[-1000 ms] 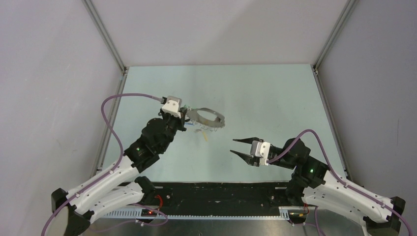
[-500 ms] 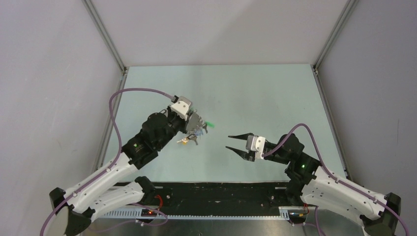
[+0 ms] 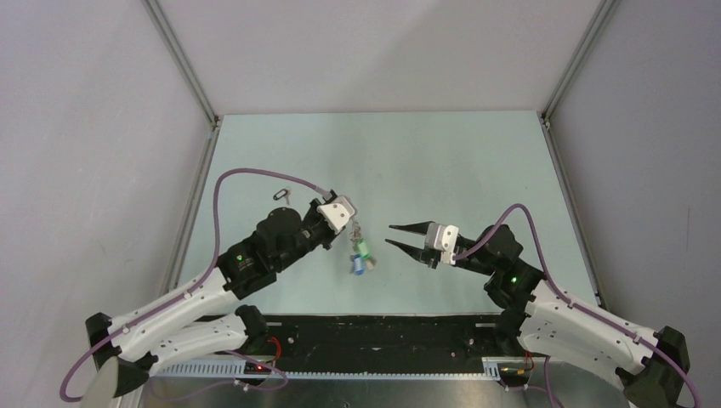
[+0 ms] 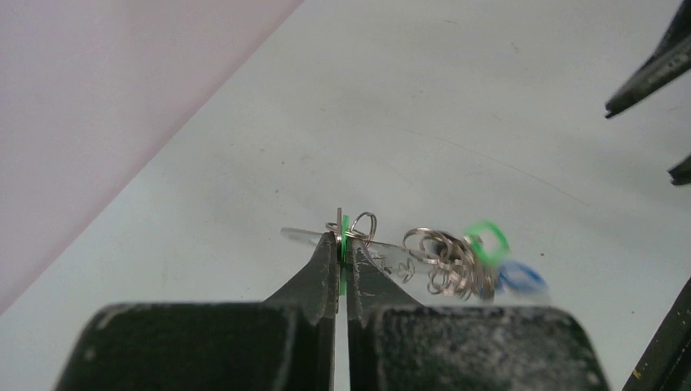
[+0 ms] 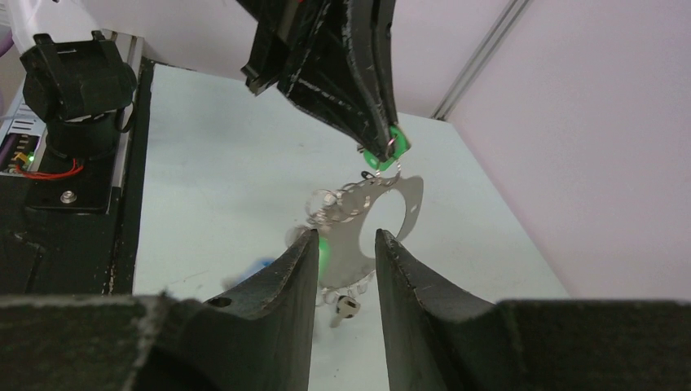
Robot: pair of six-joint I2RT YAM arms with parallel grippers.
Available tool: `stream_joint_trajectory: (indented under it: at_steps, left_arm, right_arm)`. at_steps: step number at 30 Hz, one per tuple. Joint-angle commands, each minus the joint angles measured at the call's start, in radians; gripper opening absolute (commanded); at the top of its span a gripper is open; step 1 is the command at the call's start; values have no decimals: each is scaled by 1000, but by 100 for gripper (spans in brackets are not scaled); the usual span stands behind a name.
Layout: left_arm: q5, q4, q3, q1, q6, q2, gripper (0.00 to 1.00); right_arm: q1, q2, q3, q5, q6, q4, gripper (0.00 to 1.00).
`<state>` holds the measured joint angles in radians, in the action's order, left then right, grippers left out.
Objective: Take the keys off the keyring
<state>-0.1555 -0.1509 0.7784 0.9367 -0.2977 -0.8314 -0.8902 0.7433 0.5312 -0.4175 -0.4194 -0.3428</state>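
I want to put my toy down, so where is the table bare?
Bare: the far half of the table to the back wall, and the right side beyond the right claw. Crowded: the middle, where the left claw dangles the keys near a small dark key.

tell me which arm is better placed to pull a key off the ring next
Right. The left gripper is shut on the keys at a green tag, dangling them with the keyring, so it is busy. The right gripper is open and aimed at the bunch across a small gap.
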Motion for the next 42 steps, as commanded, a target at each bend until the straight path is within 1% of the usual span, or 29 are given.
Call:
stream_joint_trajectory:
  at_steps: [1, 6, 10, 14, 16, 19, 24, 31, 36, 42]
  left_arm:
    - [-67, -1, 88, 43, -61, 2, 0]
    - [-57, -25, 131, 84, -119, -41, 0]
    - [-66, -22, 124, 100, -189, -38, 0]
    - [13, -17, 69, 100, -288, -1, 0]
    - [17, -2, 49, 101, -277, 9, 0]
    - [41, 15, 21, 100, -285, 29, 0]
    - [58, 91, -38, 100, -310, 71, 0]
    - [93, 93, -50, 100, -322, 86, 0]
    - [169, 94, -84, 100, -372, 113, 0]
    - [179, 97, -91, 100, -387, 129, 0]
  right_arm:
    - [18, -2, 1, -12, -10, -80, 35]
    - [49, 28, 2, -45, -14, -166, 35]
    - [70, 75, 9, -83, -21, -222, 33]
    - [74, 138, 17, -119, -26, -270, 30]
    - [75, 172, 22, -165, -30, -291, 28]
    - [75, 220, 28, -191, -36, -320, 27]
    - [73, 260, 46, -221, -42, -327, 24]
    - [61, 312, 82, -242, -88, -291, 23]
    - [73, 327, 101, -228, -107, -290, 23]
    - [89, 333, 126, -241, -100, -253, 23]
